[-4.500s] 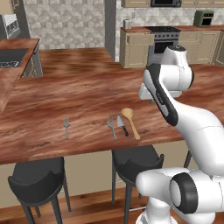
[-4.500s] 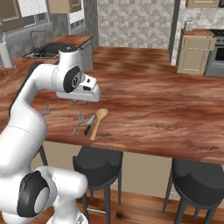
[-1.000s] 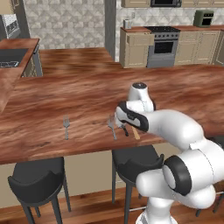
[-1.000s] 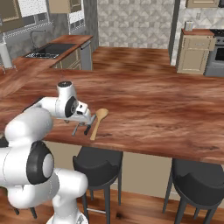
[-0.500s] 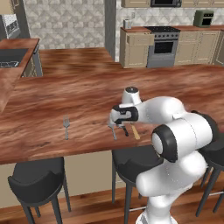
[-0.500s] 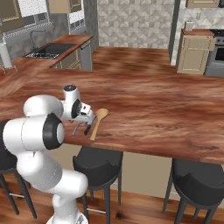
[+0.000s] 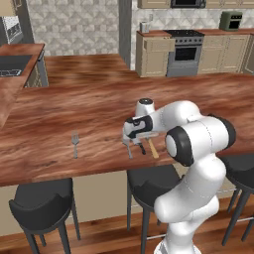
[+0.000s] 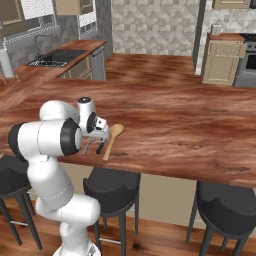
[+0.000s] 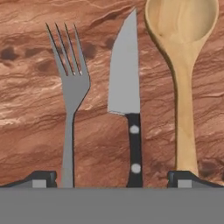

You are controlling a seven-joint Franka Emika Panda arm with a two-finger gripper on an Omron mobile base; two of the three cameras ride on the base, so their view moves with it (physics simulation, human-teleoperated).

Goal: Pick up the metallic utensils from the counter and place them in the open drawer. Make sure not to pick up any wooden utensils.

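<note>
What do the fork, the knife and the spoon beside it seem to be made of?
The grey four-tined fork looks like matte metal, evenly grey. The pointed knife seems to have a steel blade and a black handle with two pale rivets, perhaps plastic. The tan round-bowled spoon looks like unvarnished wood, faintly grained.

A home kitchen is showing here. A long wood-grain counter [image 7: 89, 99] is running across the room, with dark bar stools [image 7: 42, 208] standing under its near edge. Beyond its far edge, beige cabinets [image 7: 154, 57] are flanking a steel oven range [image 7: 186, 57] against a patterned tile wall [image 7: 74, 30]. At the left, a sink with a faucet [image 8: 50, 55] is sitting in a side counter [image 8: 75, 50], and cutlery is lying near the main counter's near edge.
</note>
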